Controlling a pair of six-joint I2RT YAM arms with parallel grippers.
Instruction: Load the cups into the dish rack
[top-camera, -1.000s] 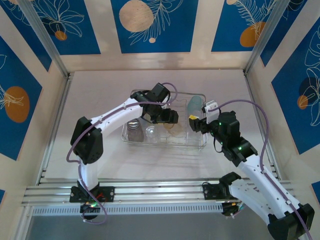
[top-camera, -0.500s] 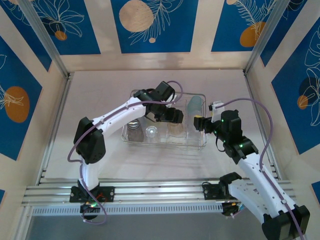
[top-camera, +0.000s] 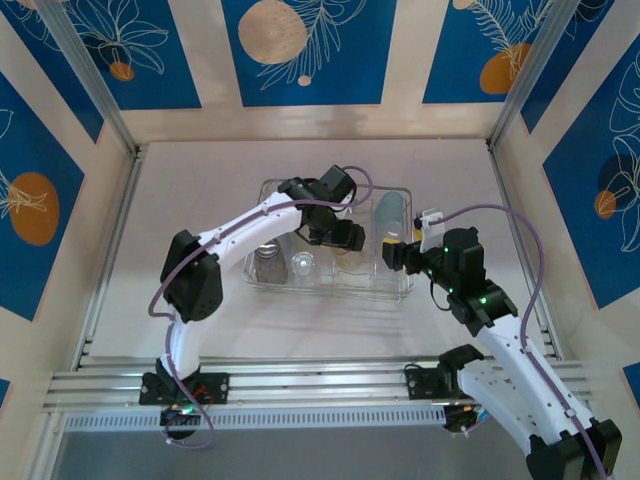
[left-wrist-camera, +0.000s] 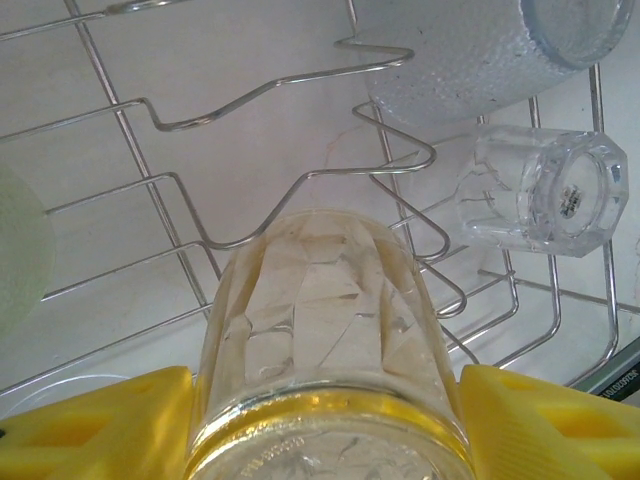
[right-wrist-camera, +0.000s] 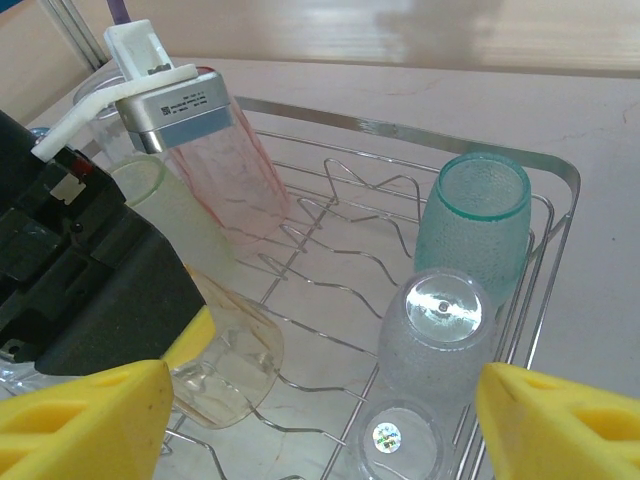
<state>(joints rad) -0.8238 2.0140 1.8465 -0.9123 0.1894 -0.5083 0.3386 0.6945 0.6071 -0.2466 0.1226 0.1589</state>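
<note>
The dish rack (top-camera: 400, 285) is a silver wire basket in the middle of the table. My left gripper (top-camera: 345, 240) is closing on an amber cup (left-wrist-camera: 320, 330), which tilts mouth-down onto the rack's wires (left-wrist-camera: 300, 185). The yellow fingers (left-wrist-camera: 540, 420) stand on both sides of its base. The same amber cup (right-wrist-camera: 225, 375) lies under the left wrist in the right wrist view. My right gripper (right-wrist-camera: 320, 430) hangs open over the rack's right end, holding nothing. Below it stand a teal cup (right-wrist-camera: 475, 225), an upturned frosted grey cup (right-wrist-camera: 435, 335) and an upturned clear cup (right-wrist-camera: 400, 440). Pink (right-wrist-camera: 235, 180) and yellow-green (right-wrist-camera: 170, 215) cups lean further back.
A smoky grey cup (top-camera: 267, 263) and a clear cup (top-camera: 303, 265) stand in the rack's near left part. The rack's rim (right-wrist-camera: 400, 130) curves round the far side. Bare table surrounds the rack, and patterned walls close in the left, back and right.
The left arm's elbow has swung right and its gripper has barely moved at the amber cup. The right gripper has drifted slightly downward.
</note>
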